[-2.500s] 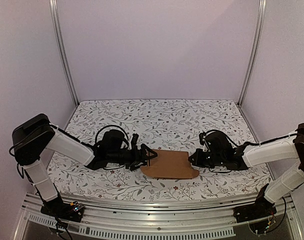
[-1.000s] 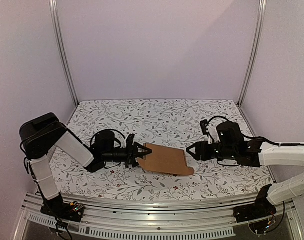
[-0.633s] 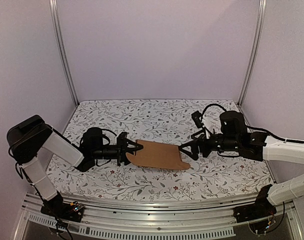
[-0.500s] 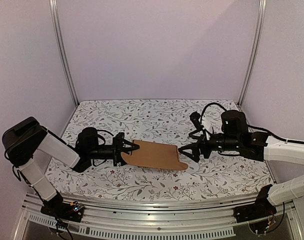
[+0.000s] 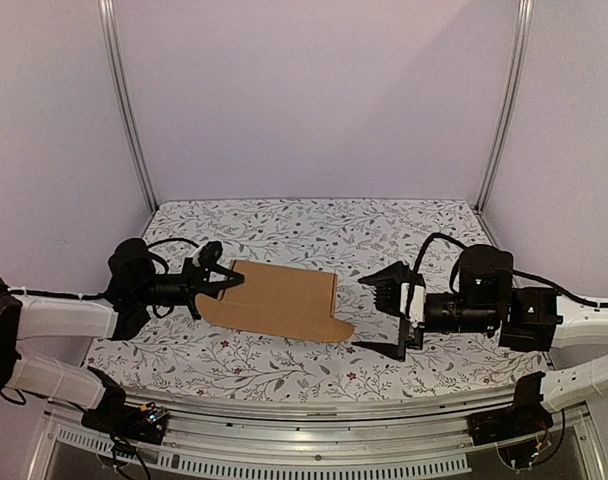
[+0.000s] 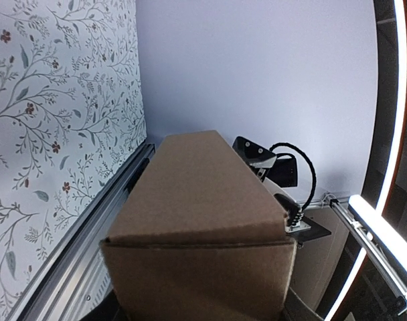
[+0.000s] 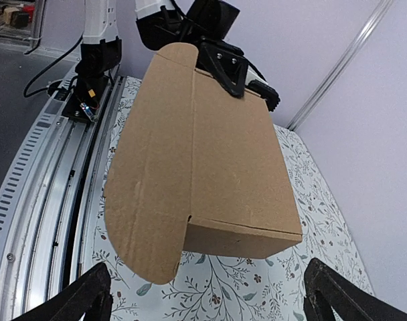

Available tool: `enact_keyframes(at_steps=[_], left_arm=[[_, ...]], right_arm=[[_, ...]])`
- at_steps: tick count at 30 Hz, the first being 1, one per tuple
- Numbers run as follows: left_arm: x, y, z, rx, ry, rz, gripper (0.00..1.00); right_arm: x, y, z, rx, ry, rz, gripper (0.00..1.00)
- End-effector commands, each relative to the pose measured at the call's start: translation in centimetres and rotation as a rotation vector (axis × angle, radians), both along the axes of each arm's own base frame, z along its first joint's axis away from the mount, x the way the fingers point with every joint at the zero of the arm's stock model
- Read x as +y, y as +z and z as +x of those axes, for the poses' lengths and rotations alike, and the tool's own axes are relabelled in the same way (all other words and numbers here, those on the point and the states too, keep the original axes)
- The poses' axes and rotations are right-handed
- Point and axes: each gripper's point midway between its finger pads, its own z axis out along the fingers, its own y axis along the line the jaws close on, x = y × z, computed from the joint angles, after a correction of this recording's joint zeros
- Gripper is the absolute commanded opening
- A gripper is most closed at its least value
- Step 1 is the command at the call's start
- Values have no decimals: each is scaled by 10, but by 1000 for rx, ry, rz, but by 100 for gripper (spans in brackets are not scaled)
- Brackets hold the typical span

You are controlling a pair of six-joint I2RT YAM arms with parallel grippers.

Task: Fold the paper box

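The paper box is brown cardboard, folded into a long rectangular shape with a rounded flap hanging open along its near side. It is held left of centre above the floral table. My left gripper is shut on its left end, and the box fills the lower left wrist view, hiding the fingers. My right gripper stands wide open just off the box's right end, touching nothing. In the right wrist view the box lies ahead of the spread fingertips, with the rounded flap on the left.
An aluminium rail runs along the table's near edge. Pale walls and two metal posts close in the back and sides. The floral cloth covers the whole table behind the box.
The left arm has drawn the box left and back, now raised above the table. The right gripper has opened wide, turned its fingers to spread front to back and backed off from the box's right end.
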Motion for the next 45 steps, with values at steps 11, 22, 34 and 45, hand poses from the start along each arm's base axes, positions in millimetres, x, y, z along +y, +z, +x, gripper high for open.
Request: enact_keyframes(at_steps=[11, 22, 34, 45], left_arm=[[12, 25, -32, -38, -168, -16, 0], [17, 37, -49, -95, -218, -35, 0], [19, 42, -67, -123, -253, -45, 0], [18, 38, -73, -119, -267, -28, 0]], right_arm=[[12, 10, -23, -806, -86, -246, 99], [41, 14, -56, -1095, -68, -250, 99], [64, 21, -67, -1153, -45, -223, 99], [79, 22, -68, -1192, -44, -223, 95]])
